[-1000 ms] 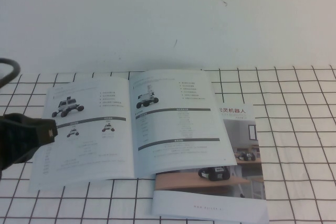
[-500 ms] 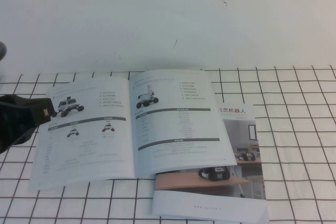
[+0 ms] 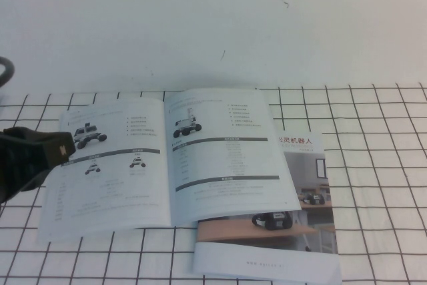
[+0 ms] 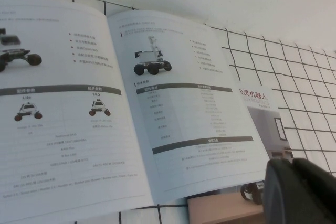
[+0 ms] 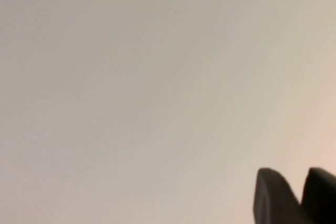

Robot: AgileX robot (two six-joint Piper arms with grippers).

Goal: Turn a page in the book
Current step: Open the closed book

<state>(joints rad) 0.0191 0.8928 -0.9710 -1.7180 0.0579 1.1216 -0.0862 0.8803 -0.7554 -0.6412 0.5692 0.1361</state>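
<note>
In the high view the book (image 3: 163, 158) lies open and flat on a white cloth with a black grid (image 3: 380, 165), its spine running away from the robot. The page (image 3: 223, 155) on the robot's right, with a wheeled-robot photo near its far end and two dark grey bars across it, lies flat too. Its near right corner overlaps a second booklet (image 3: 293, 231), whose cover shows a Chinese title and a wooden-desk room photo; that booklet sticks out from under the book toward the robot's right and the near edge of the table. Beyond the cloth stands a plain white wall (image 3: 213, 25). The left gripper (image 3: 60, 148) sits at the left edge of this view, over the outer edge of the book's left-hand leaf; it is well clear of the paper, and its fingers are together. The right gripper does not show here. The left wrist view looks along the open spread and brings the print closer: the robot photos, red bullet marks and grey bars show clearly, with the second booklet's title past the page's outer edge and a dark part of the left gripper (image 4: 299, 192) in the corner. The right wrist view shows only a blank pale surface and two dark fingertips of the right gripper (image 5: 304, 182) with a narrow gap between them, gripping nothing.
</note>
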